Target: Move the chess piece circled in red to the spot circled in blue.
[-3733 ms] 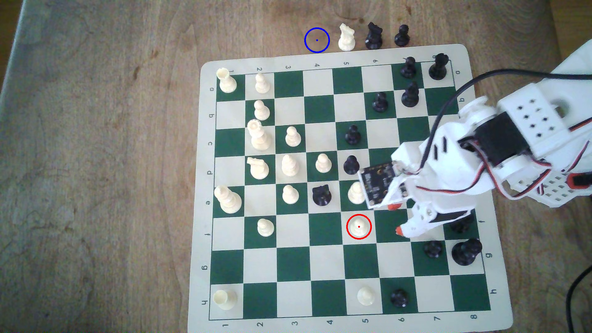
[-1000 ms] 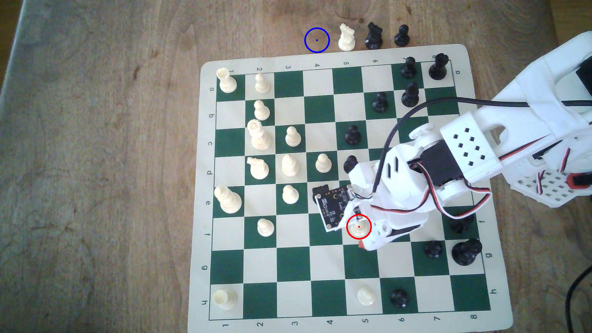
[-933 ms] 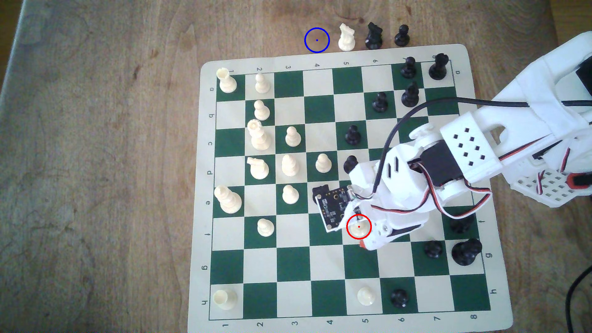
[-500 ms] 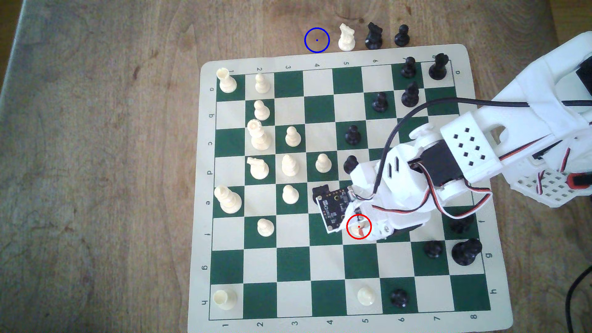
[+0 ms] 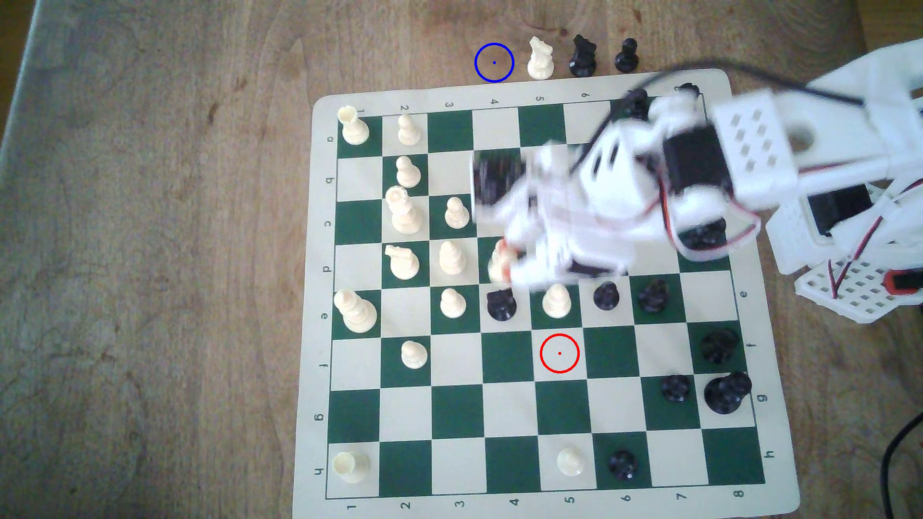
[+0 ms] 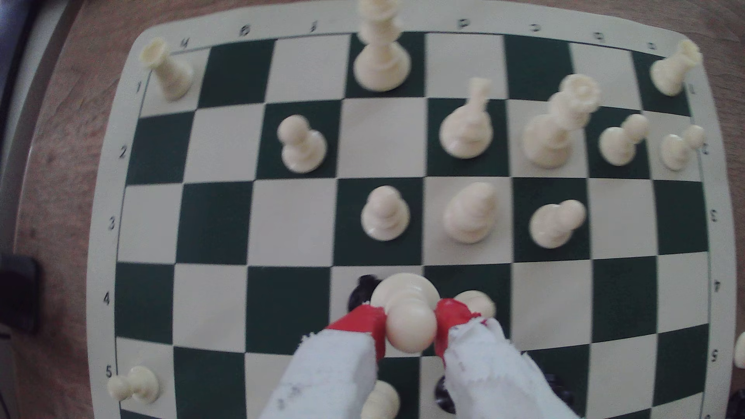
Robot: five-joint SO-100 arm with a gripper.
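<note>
One cream pawn [image 6: 409, 318] is the piece in play, and it hangs clear of the chessboard [image 6: 217, 225], pinched at its ball head between the two red fingertips [image 6: 365, 322] of the pincer [image 6: 410, 328], its flared base pointing down toward the squares. The pincer is pressed in on the head from both sides, with no gap showing between pads and plastic. In the exterior view the red ring [image 5: 559, 353] sits over a bare cream square, and the blurred pincer [image 5: 504, 262] rides above the middle of the board, close over a standing cream pawn [image 5: 499, 259]. The step in hand looks like the carry toward the blue ring [image 5: 494, 62], drawn on the wooden bench [image 5: 150, 249] just off the board's far edge, beside a cream knight [image 5: 540, 60]. Doing it well probably means keeping the pawn high enough to pass the taller cream pieces, holding the squeeze steady on that round, slippery head, and lowering short of the knight.
</note>
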